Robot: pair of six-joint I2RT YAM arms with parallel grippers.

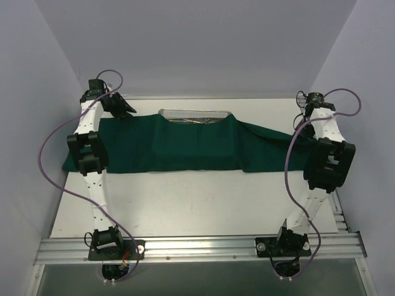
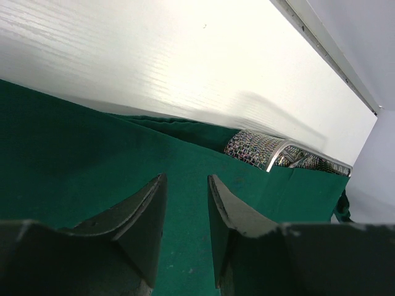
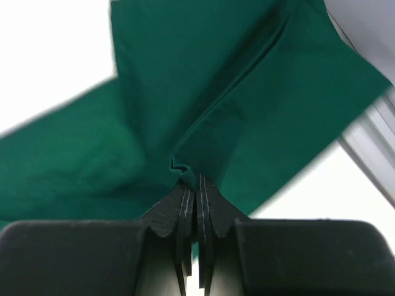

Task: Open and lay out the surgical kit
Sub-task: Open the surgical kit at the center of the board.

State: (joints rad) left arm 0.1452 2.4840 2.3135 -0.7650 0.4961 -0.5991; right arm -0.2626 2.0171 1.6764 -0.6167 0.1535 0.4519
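The surgical kit lies across the back of the table: a dark green drape (image 1: 179, 145) spread wide, with the silver wire-mesh tray (image 1: 194, 115) showing at its far edge. The tray's corner (image 2: 259, 151) peeks out of the cloth in the left wrist view. My left gripper (image 2: 186, 185) hovers open over the drape's left part (image 2: 74, 160), holding nothing. My right gripper (image 3: 196, 182) is shut on a pinched fold of the drape (image 3: 247, 98) at its right end, near the table's right edge.
A metal rail (image 1: 197, 246) runs along the table's near edge under both arm bases. Another rail (image 3: 370, 142) lies just beyond the drape's right end. Grey walls close in on three sides. Purple cables loop off both arms.
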